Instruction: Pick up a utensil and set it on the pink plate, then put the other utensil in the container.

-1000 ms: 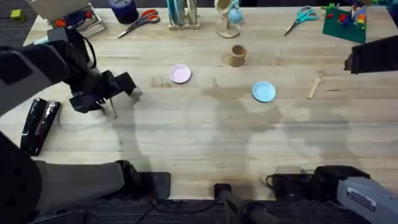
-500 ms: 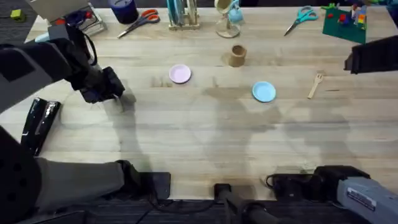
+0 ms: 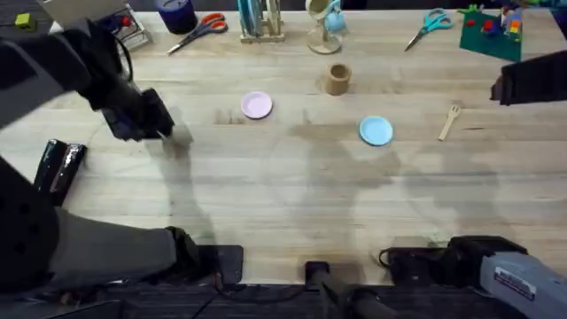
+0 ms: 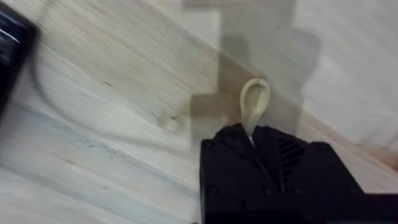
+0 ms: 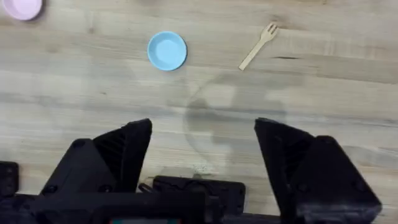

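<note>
Between the left claw's (image 4: 254, 140) fingers, the utensil's (image 4: 254, 102) handle is hidden.

I counted two small round plates on the table: one pink plate (image 3: 257, 105) and one light blue plate (image 3: 376, 130), which lay to the right of the pink one. There were two wooden utensils, one spoon (image 4: 254, 103) and one fork (image 3: 450, 121). I saw one tan container (image 3: 337, 79) and two pairs of scissors, orange-handled (image 3: 200, 29) and teal-handled (image 3: 428, 27).
</note>
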`<action>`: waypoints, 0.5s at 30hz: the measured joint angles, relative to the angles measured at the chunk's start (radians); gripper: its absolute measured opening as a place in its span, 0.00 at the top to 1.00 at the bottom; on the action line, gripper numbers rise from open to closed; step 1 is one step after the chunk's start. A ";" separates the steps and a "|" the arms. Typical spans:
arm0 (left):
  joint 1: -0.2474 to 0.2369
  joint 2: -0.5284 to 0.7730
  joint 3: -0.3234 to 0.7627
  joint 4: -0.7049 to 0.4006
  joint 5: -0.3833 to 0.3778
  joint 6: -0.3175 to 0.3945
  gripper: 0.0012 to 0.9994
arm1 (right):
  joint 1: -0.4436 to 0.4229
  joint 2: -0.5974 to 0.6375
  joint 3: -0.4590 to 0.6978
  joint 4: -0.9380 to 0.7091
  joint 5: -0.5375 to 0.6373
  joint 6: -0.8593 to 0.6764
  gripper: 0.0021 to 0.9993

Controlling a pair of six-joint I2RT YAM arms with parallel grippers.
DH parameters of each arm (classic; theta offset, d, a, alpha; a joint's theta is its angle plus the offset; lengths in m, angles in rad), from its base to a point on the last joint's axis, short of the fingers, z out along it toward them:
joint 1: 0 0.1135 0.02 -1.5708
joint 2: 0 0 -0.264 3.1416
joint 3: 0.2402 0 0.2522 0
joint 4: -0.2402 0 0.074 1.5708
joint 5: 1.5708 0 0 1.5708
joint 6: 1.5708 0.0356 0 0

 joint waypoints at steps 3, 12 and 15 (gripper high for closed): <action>0.000 0.000 0.109 -0.078 0.000 0.014 0.96 | 0.000 0.000 0.000 0.000 0.000 0.000 0.00; -0.052 -0.001 0.427 -0.371 0.000 0.092 0.96 | 0.000 0.000 0.000 0.000 0.000 0.000 0.00; -0.087 -0.001 0.515 -0.449 0.000 0.123 0.96 | 0.000 0.000 0.000 0.000 0.000 0.000 0.00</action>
